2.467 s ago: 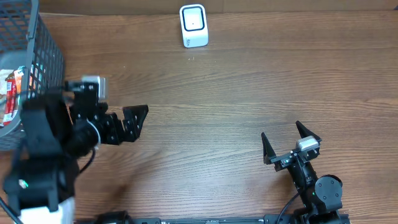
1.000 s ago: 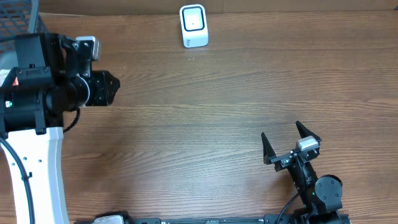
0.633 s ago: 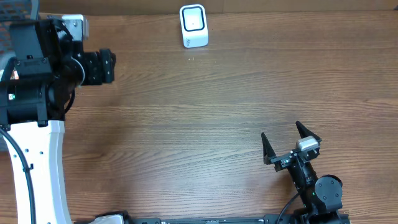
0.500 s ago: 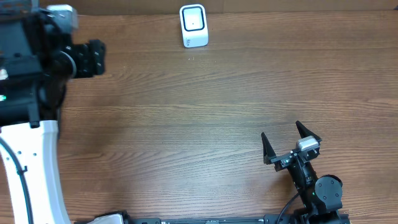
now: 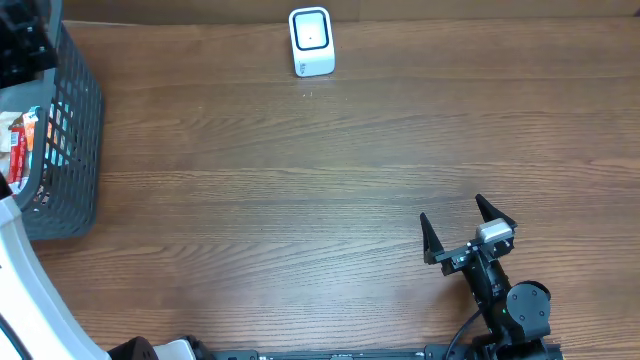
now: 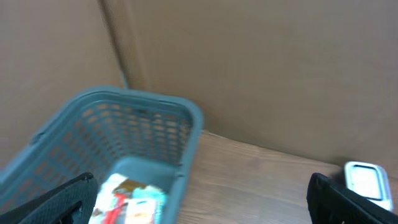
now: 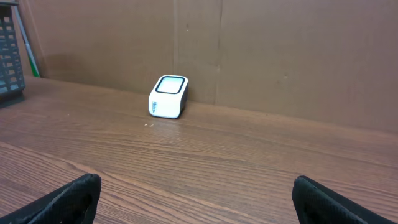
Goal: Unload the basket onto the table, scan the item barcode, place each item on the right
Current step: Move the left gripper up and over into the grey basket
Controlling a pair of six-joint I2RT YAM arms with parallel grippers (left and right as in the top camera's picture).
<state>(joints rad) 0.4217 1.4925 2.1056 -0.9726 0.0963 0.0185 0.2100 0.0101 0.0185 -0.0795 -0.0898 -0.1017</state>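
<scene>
At the far left edge of the counter (image 5: 330, 200), a grey-blue mesh basket (image 5: 75, 120) holds the packaged items (image 5: 18, 140), and none of them has been lifted out. From overhead they show as red-orange and white wrapping, partly seen through the mesh wall and partly above the rim. In the left wrist view the basket (image 6: 186, 124) looks teal, and the packaged items (image 6: 134, 199) lie on its floor near the closer end. They are blurred: one pale packet with brownish print sits beside red and teal wrapping. No barcode can be made out on any of them. The left tool (image 6: 202, 186) looks down on the basket from above. Its two dark fingers sit at the lower corners of its own camera view, spread wide with nothing between them. A small white scanner (image 5: 311, 42) stands upright at the back edge of the counter, well apart from the basket and close to a brown cardboard wall (image 7: 280, 50). It has a rounded body and a dark-framed face. It also appears at the right edge of the left wrist view (image 6: 367, 180) and in the middle distance of the right wrist view (image 7: 168, 96). The right tool (image 5: 452, 212) sits low at the near right of the counter, facing the scanner. Its fingers stand fully apart and it holds nothing.
</scene>
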